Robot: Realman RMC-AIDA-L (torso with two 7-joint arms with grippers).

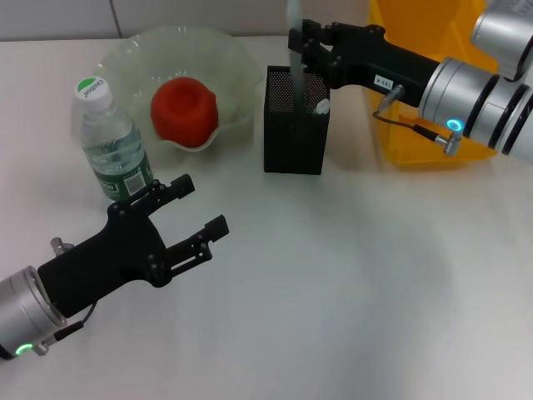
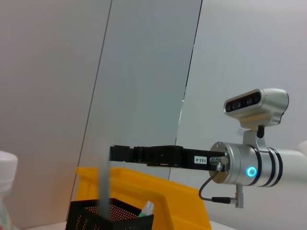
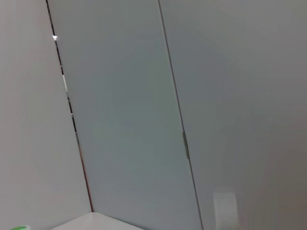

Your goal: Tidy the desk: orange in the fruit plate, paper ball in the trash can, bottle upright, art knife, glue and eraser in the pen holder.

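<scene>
The orange (image 1: 183,111) lies in the pale-green fruit plate (image 1: 237,62) at the back left. Beside the plate the bottle (image 1: 112,146) stands upright. My right gripper (image 1: 298,42) hovers over the black mesh pen holder (image 1: 296,125), opening to let go of a long pale stick, the art knife (image 1: 293,79), whose lower end is inside the holder. A white tube, the glue (image 1: 322,106), pokes out of the holder. My left gripper (image 1: 204,202) is open and empty, low in front of the bottle. The paper ball and the eraser are out of view.
The yellow trash can (image 1: 416,92) stands right of the pen holder, under my right arm. The left wrist view shows the pen holder (image 2: 91,215), the trash can (image 2: 182,206) and my right gripper (image 2: 112,153) in front of a grey wall.
</scene>
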